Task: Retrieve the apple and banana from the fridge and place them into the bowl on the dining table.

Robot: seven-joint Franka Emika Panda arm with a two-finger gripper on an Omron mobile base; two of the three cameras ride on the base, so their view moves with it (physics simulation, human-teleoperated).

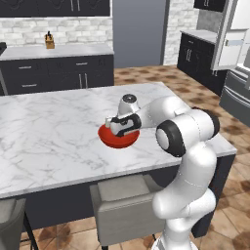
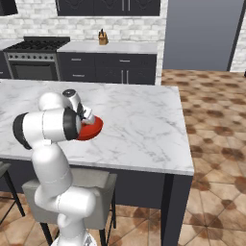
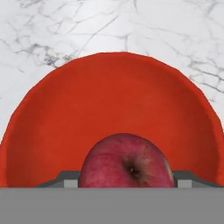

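Setting: a rendered home kitchen.
Cabinetry: dark cabinets under a pale counter, along a white brick wall.
Appliances: a range with burners; a steel fridge, its door open.
Furniture: a marble dining table with grey stools.
Floor: brown tile.

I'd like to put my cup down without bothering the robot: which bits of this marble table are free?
The dining table lies bare left of the bowl, and wide between bowl and far right edge. It is crowded at the bowl, where the gripper holds the apple.
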